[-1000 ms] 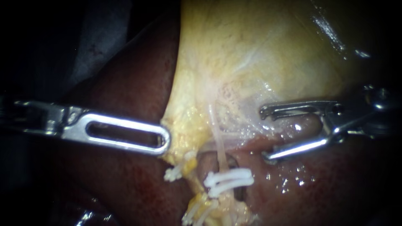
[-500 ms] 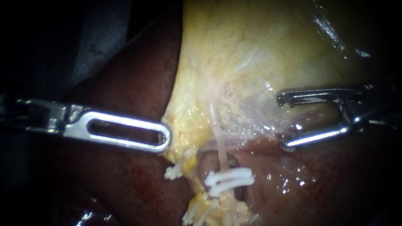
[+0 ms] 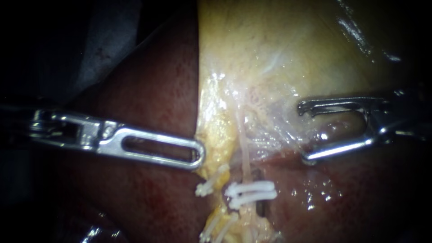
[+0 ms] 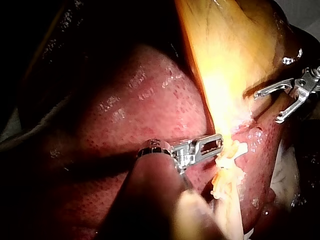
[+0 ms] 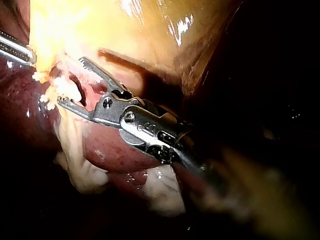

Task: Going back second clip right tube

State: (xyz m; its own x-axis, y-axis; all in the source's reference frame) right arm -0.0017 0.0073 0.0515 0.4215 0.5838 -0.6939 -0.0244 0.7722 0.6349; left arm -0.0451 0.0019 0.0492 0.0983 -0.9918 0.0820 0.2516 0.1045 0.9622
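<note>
Steel jaws of the right instrument (image 3: 302, 133) stand wide apart and empty, short of the right tube (image 3: 245, 153), whose two white clips (image 3: 252, 191) lie ahead of and below their tips. The left instrument (image 3: 197, 155), jaws clamped on the yellow edge of the gallbladder (image 3: 270, 45), rests over the dark red liver (image 3: 153, 90), its tip just beside those clips.

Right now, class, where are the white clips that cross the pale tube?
Endoscope view, low centre: the white clips cross the pale tube, below the gallbladder, between the left instrument and the right instrument.
</note>
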